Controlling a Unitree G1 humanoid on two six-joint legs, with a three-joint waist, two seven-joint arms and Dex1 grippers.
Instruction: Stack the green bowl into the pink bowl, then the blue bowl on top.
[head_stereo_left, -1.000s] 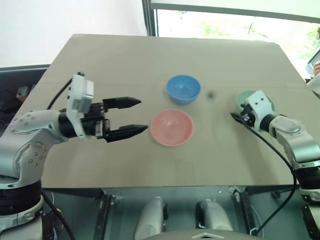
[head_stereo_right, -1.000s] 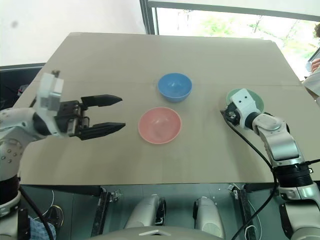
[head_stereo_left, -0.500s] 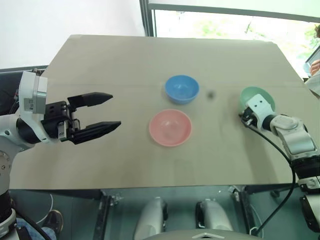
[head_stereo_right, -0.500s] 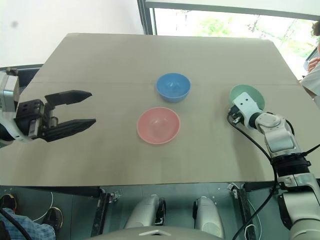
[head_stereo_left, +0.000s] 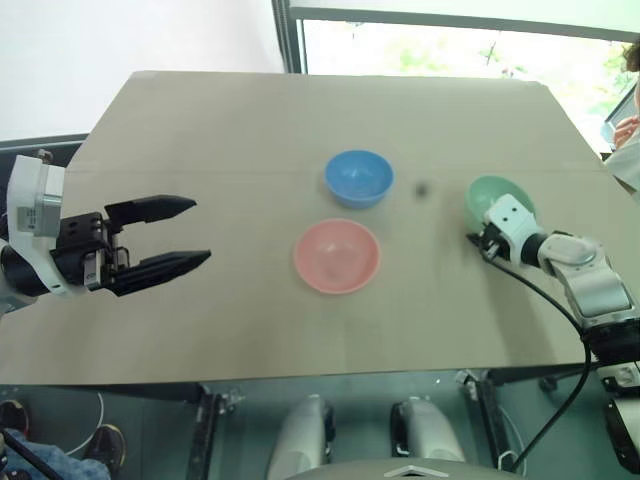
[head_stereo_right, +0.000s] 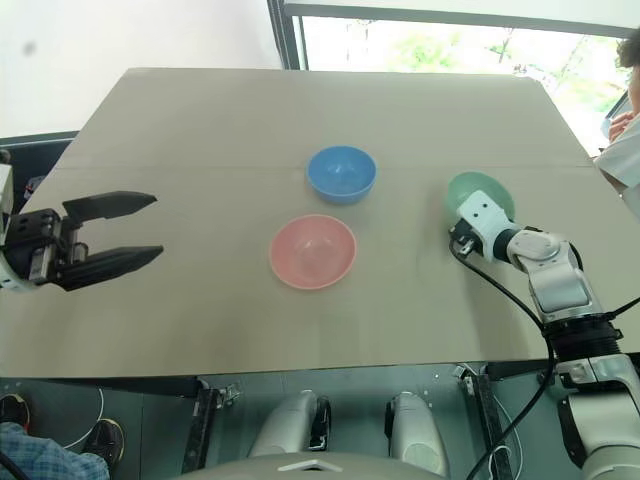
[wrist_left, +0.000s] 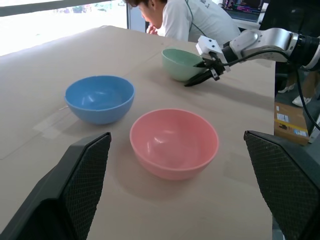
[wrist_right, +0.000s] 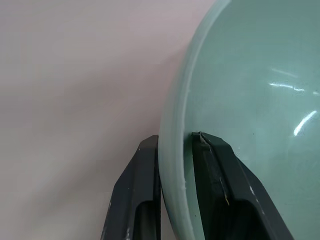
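Green bowl's rim pinched, ready for the lift

The green bowl (head_stereo_left: 497, 198), at the table's (head_stereo_left: 250, 130) right side, is pinched by its rim in the right gripper (wrist_right: 176, 150), one finger inside, one outside; the left gripper (head_stereo_left: 172, 234) is held spread wide, empty. The smooth, glossy plastic wall is thin and curved, so slipping or tilting could be expected during the carry to the pink bowl (head_stereo_left: 336, 256), near the blue bowl (head_stereo_left: 358, 178).

Tan table with three small bowls

The table (head_stereo_left: 200, 130) has a plain, matte tan top. The pink bowl (head_stereo_left: 337, 256) sits near the middle, the blue bowl (head_stereo_left: 358, 178) just beyond it on the far side, and the green bowl (head_stereo_left: 493, 199) well apart toward the right edge, all upright.
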